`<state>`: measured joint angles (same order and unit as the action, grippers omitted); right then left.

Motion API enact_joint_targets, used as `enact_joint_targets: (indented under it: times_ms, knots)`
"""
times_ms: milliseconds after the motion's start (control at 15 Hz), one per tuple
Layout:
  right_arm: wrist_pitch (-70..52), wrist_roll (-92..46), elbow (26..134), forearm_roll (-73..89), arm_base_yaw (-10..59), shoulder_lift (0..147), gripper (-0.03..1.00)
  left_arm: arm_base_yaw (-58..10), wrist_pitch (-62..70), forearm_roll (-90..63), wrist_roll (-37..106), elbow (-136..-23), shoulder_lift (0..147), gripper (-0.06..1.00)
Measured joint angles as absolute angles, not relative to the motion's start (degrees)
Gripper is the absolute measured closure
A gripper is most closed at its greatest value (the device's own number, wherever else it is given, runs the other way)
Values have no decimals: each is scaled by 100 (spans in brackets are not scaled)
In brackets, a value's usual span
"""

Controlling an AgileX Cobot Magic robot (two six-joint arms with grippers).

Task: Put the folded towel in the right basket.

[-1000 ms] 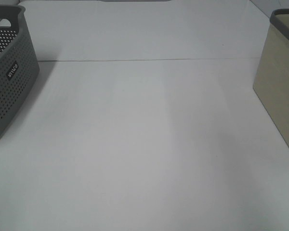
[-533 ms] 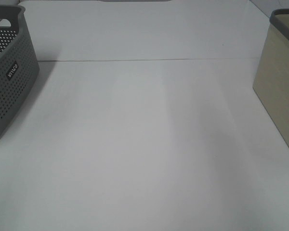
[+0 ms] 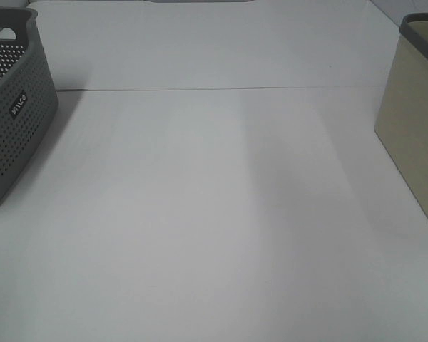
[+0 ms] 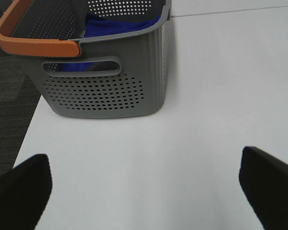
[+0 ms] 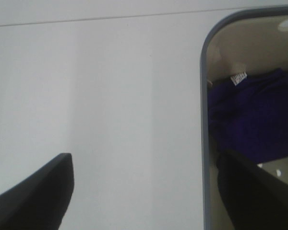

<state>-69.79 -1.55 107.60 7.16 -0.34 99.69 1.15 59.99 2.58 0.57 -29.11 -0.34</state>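
The folded towel [image 5: 252, 115], dark blue-purple with a white tag, lies inside the beige right basket [image 5: 204, 96], which also shows at the right edge of the high view [image 3: 414, 135]. My right gripper [image 5: 144, 191] is open and empty, over the table beside the basket's rim, with one finger [image 5: 254, 191] above the basket. My left gripper [image 4: 144, 191] is open and empty above the table in front of the grey left basket [image 4: 105, 91]. Neither arm shows in the high view.
The grey perforated basket [image 3: 14, 107] with an orange handle [image 4: 33, 45] holds a blue cloth [image 4: 117, 24]. It stands at the table's left edge, with dark floor [image 4: 9, 110] beyond. A seam [image 3: 221, 89] runs across the white table.
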Motion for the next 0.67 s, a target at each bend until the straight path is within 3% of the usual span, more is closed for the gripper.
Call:
enact_joint_targets:
  times_ms: [67, 133, 333, 667]
  knots:
    - [-6967, -166, 10227, 716, -34, 9442, 18, 115, 5999, 258, 57, -2911, -34, -5]
    - [-6830, -166, 8732, 716, -34, 8182, 18, 115, 5999, 258, 57, -2911, -34, -5]
    - [-6033, -166, 6348, 768, -34, 5861, 19, 115, 5999, 258, 57, -2911, -34, -5]
    - [-6240, -166, 4154, 676, -34, 3002, 19, 115, 5993, 258, 57, -2911, -34, -5]
